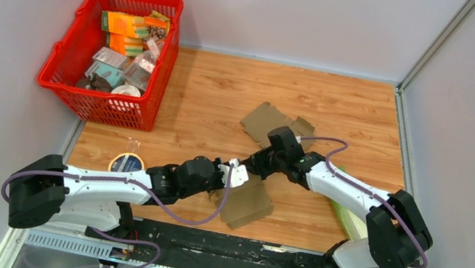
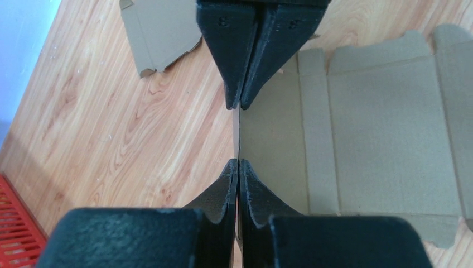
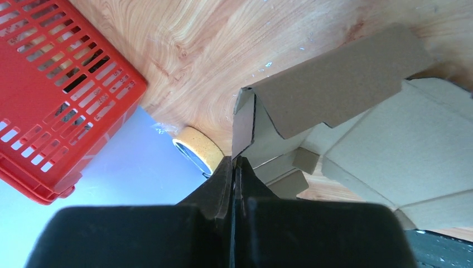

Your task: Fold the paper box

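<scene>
Right at our fingertips, the left gripper (image 2: 238,167) is pinched tight on the thin raised flap (image 2: 239,137) of the paper box (image 2: 385,139), and we see that flap edge-on. Straight ahead along the same edge, the right gripper (image 2: 240,105) comes in nose to nose with ours, its jaws clamped on the flap too. The two sets of tips are near each other but apart.

The flap's long axis runs dead ahead from the left gripper to the right one. The rest of the blank lies flat on the table (image 2: 111,128), off to the right of our fingers. We judge the coming fold has to swing the flap across toward that side. With both arms on the flap, neither is nearer.

Farther ahead and to the left lies a spare cardboard piece (image 2: 156,33), well clear of the grip.
</scene>
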Available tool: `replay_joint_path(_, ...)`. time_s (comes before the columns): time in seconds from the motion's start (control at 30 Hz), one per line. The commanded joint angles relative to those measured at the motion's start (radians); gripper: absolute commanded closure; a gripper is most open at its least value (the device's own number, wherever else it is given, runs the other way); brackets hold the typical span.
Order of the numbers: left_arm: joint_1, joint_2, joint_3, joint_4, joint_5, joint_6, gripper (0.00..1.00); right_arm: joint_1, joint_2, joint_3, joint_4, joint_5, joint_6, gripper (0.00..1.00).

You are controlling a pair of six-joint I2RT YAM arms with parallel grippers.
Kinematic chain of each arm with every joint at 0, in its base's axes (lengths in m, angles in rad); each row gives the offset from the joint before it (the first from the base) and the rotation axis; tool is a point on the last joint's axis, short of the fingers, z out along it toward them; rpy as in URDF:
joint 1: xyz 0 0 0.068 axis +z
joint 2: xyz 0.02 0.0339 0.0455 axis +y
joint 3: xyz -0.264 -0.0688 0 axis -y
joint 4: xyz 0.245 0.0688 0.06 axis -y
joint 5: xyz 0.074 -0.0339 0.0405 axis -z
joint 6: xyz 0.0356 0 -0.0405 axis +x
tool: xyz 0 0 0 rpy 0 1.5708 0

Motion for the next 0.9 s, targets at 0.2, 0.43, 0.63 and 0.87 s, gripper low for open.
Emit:
replay_joint_path(0.2,0.0,-0.403,-0.09,-0.044,-0.17,-0.333,0.6,-0.018,-0.068,-0.156,0.259,-0.023,0.081,1.0)
replay_joint_path(0.43,0.0,-0.735,-0.231,-0.242,-0.238,-0.622,0.59,-0.049,-0.134,-0.26,0.45,-0.025,0.075,1.0)
replay_joint_path(0.63,0.002,-0.701,-0.31,-0.201,-0.207,-0.731,0.55,-0.051,-0.123,-0.271,0.486,-0.053,0.094,1.0)
replay_joint_path(0.87,0.002,-0.507,-0.296,-0.046,-0.187,-0.691,0.54,-0.051,-0.132,-0.268,0.474,-0.047,0.098,1.0)
